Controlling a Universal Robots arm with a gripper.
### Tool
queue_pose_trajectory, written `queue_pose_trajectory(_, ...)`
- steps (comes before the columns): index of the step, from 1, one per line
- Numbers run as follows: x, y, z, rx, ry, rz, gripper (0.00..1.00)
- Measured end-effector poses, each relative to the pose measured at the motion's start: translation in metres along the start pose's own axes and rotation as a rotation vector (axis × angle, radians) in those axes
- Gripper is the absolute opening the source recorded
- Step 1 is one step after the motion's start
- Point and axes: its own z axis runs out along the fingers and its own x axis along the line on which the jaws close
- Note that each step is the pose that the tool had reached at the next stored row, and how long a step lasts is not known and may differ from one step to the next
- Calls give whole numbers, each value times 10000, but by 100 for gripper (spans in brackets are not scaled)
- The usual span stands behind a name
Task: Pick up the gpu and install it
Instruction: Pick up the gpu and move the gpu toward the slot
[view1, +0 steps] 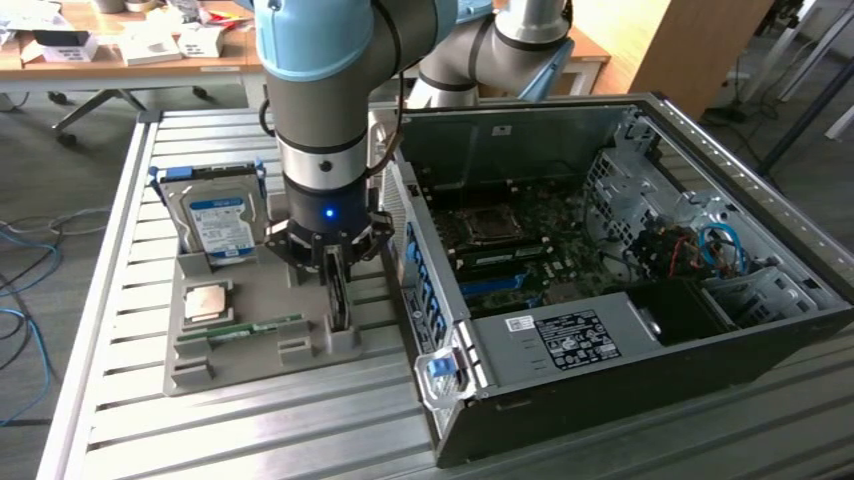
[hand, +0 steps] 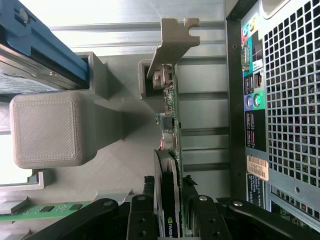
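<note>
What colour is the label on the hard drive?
The label is mostly blue; the exterior view shows it best.

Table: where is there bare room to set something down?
Bare slats of the table lie in front of the grey tray and computer case, and on the exterior view's left of the tray. Crowded: the tray, where the gripper clasps the gpu beside the case.

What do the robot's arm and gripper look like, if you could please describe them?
The arm is made of silver-grey cylindrical tubes with glossy light blue joint caps. Its wrist section is black and round, with a small lit blue light on it. The gripper is black, and its fingers are built from linked bars joined by round pivot bolts.
</note>
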Motion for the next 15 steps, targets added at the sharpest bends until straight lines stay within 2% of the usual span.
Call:
queue_pose_trajectory(2, -1, 1, 1, -1, 2, 2, 35)
queue_pose_trajectory(4, -7, 1, 2, 1, 41, 4, 35)
queue_pose_trajectory(5, -9, 1, 0, 6, 88, 7, 35)
queue_pose_trajectory(8, -17, 1, 1, 19, 313, 23, 35)
queue_pose_trajectory(9, -19, 1, 1, 22, 361, 26, 35)
queue_pose_trajectory(15, -36, 2, 2, 25, 393, 27, 35)
